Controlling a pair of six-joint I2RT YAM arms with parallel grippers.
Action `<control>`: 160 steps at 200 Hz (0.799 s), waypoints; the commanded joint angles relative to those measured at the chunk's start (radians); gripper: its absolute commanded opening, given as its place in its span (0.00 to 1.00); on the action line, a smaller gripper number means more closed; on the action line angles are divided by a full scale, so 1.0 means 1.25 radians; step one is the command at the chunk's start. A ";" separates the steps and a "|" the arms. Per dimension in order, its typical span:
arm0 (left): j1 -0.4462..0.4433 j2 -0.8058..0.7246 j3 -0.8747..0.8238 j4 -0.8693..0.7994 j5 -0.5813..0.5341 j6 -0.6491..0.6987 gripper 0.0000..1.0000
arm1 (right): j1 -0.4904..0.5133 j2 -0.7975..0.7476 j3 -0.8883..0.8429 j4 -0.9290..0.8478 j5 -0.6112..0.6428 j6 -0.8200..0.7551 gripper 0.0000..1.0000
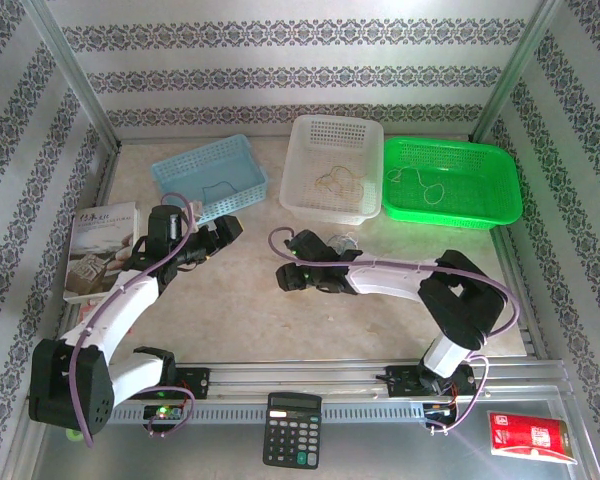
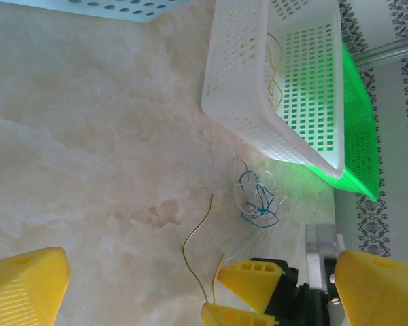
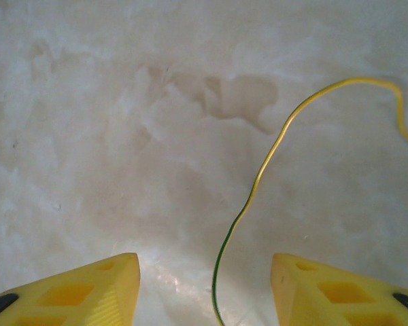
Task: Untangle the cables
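Cables (image 3: 272,156), right end effector (image 3: 204,272) low, spread astride

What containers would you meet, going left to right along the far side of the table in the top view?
blue basket → white basket → green basket

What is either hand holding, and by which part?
Nothing: left hand open; right hand open, the yellow cable lying loose between its fingers.
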 commanded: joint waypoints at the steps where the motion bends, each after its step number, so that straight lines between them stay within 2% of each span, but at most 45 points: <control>1: 0.004 0.004 0.006 0.059 0.017 -0.045 1.00 | 0.006 0.028 -0.007 0.005 0.007 -0.006 0.52; 52: 0.032 0.017 0.011 0.102 0.081 -0.097 1.00 | 0.007 0.064 -0.014 0.006 0.033 -0.023 0.44; 91: 0.036 0.014 0.017 0.126 0.101 -0.112 1.00 | 0.007 0.035 -0.018 0.005 0.030 -0.030 0.15; 116: 0.036 0.014 0.031 0.130 0.125 -0.115 0.98 | 0.003 -0.015 -0.011 -0.002 0.012 -0.040 0.00; 136: 0.036 0.011 0.037 0.132 0.144 -0.126 0.95 | -0.008 -0.061 -0.008 0.010 -0.041 -0.047 0.00; 160: 0.036 0.012 0.047 0.144 0.177 -0.145 0.94 | -0.041 -0.119 -0.023 0.081 -0.183 -0.036 0.00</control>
